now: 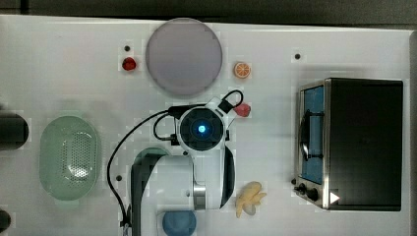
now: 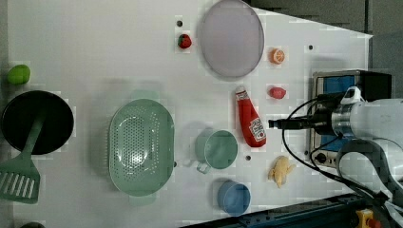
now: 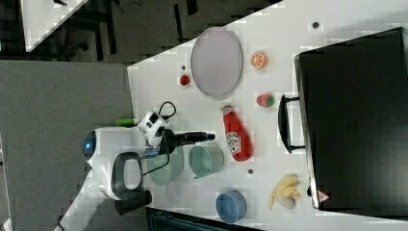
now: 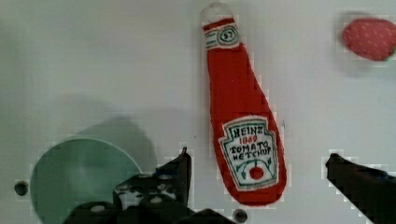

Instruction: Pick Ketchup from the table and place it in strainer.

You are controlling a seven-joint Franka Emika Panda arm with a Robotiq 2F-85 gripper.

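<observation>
The Ketchup (image 4: 243, 126) is a slim red bottle with a white cap, lying flat on the white table (image 2: 95, 57). It also lies between the green cup and the strawberry as the Ketchup (image 2: 249, 118) and the Ketchup (image 3: 235, 135). My gripper (image 4: 257, 155) hangs open over its labelled end, one dark finger (image 4: 180, 168) on each side, apart from it. The gripper (image 2: 273, 124) and gripper (image 3: 209, 137) look well above the table. The mint-green strainer (image 2: 140, 147) sits empty at the left view's left, and the strainer (image 1: 69, 157) at the top view's left.
A green cup (image 2: 219, 149) stands beside the bottle, with a blue bowl (image 2: 234, 197) and a banana (image 2: 280, 171) nearby. A grey plate (image 2: 230, 38), an orange slice (image 2: 277, 55), a strawberry (image 2: 277, 92) and a toaster oven (image 1: 354, 142) ring the area. A black pan (image 2: 38, 121) and a spatula (image 2: 21, 175) lie beyond the strainer.
</observation>
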